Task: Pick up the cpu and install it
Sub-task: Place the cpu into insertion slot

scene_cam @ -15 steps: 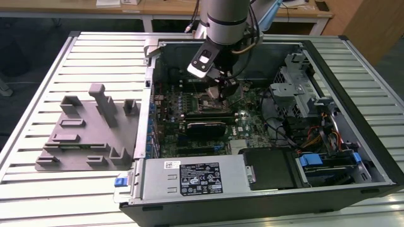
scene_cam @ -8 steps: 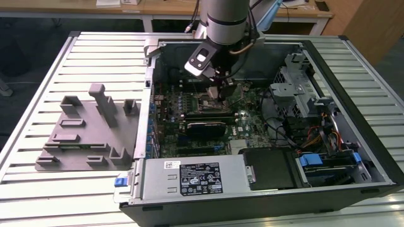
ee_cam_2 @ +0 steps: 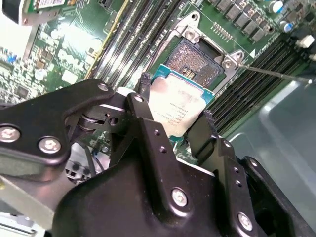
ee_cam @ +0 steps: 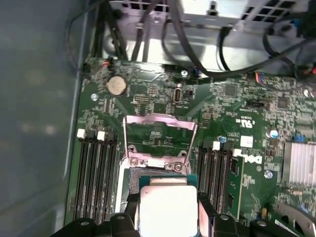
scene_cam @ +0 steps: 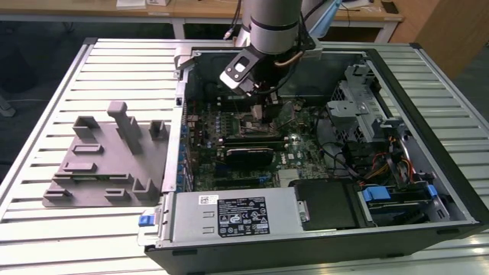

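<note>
Gripper (ee_cam_2: pixel 176 101) closed on the cpu (ee_cam_2: pixel 174 114), black fingers (ee_cam_2: pixel 144 84) pinching two opposite edges.

Second wrist view: cpu over the near edge of the socket (ee_cam_2: pixel 195 61), partly short of it; touching or clear of it, cannot tell. Bare contact field open beyond. Lever (ee_cam_2: pixel 271 72) swung out past the socket.

First wrist view: same pinch. Lying flat, metal plate turned away from the board, edges nearly parallel to the socket's sides. Close to square, so no real long axis. Load plate (ee_cam: pixel 158 136) raised at the socket's far side, memory slots (ee_cam: pixel 96 177) on both flanks.

Exterior view: arm (scene_cam: pixel 271 26) reaching down into the case (scene_cam: pixel 428 189) above the socket; grey fixture (scene_cam: pixel 107 166) well apart from the socket, outside the case.

Likely trouble: bent contacts from seating while offset or slightly turned; a tilt or slip from so narrow an edge grip; fingers knocking the slots beside the socket or the raised load plate.
</note>
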Robot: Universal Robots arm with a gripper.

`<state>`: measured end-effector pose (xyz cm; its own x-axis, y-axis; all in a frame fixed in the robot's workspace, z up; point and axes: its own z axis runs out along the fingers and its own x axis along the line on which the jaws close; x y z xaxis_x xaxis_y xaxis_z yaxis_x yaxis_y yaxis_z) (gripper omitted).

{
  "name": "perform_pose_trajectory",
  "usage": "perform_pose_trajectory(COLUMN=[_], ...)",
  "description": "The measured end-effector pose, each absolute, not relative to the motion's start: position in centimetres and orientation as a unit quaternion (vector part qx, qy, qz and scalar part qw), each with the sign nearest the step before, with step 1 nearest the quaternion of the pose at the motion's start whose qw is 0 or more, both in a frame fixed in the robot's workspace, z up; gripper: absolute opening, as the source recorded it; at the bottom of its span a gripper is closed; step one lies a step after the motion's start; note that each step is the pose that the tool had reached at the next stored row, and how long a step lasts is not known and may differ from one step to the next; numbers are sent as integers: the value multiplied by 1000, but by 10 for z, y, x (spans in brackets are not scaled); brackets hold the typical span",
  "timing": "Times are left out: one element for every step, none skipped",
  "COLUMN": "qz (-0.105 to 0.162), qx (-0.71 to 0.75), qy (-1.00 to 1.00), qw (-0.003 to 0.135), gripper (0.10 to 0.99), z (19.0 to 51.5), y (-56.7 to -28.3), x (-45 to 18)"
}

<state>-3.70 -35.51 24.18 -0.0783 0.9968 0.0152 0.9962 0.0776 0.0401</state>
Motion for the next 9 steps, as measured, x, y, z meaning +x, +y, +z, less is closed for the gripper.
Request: perform_pose_trajectory(qz=[20, 20, 20, 20, 20, 20, 19, 19, 19], qx=[684, 690, 695, 701, 707, 712, 718, 724, 729], qy=[729, 724, 718, 713, 707, 702, 696, 690, 684], qw=[8, 8, 9, 9, 9, 9, 9, 9, 9], gripper=[545, 545, 545, 545, 545, 545, 545, 545, 545], z=[242, 242, 242, 242, 242, 242, 242, 242, 242], y=[-355, -355, -355, -355, -355, -355, -355, -355, -355], x=[-37, -37, -37, -37, -37, -37, -37, -37, -37])
